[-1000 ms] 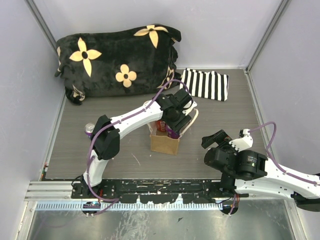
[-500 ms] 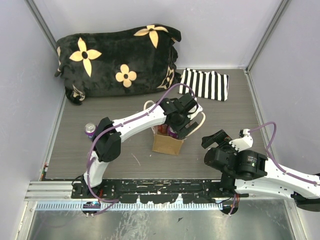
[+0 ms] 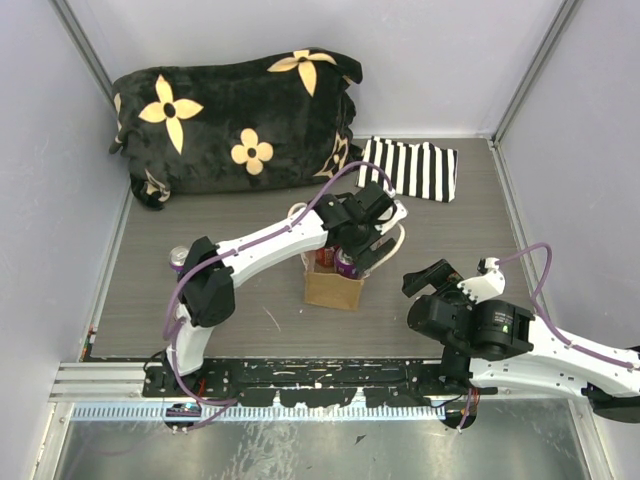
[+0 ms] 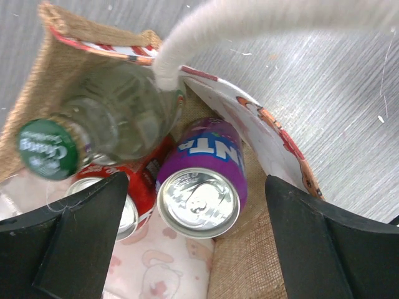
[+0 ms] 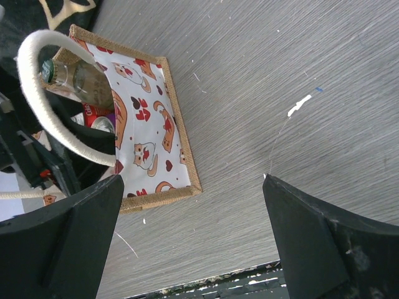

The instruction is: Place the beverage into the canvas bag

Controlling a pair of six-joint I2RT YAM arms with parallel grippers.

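The canvas bag [image 3: 330, 288] stands upright mid-table. In the left wrist view a purple can [image 4: 202, 180] stands inside it, beside a red can [image 4: 118, 202] and a green-capped glass bottle [image 4: 112, 121]. My left gripper [image 3: 358, 248] hovers just above the bag's mouth, open, with its fingers [image 4: 81, 237] wide on either side of the purple can and not touching it. A cream handle [image 4: 262, 22] loops across the view. My right gripper [image 3: 430, 280] is open and empty, right of the bag [image 5: 149, 134], well above the table.
A second purple can [image 3: 180, 258] stands on the table by the left arm's elbow. A black flowered cushion [image 3: 235, 120] lies at the back left. A black-and-white striped cloth [image 3: 410, 168] lies at the back right. Grey walls close in both sides.
My left gripper shifted slightly right over the bag and lifted a little. The purple can at its jaws now sits in the bag, clear of the fingers. The right arm has not moved.
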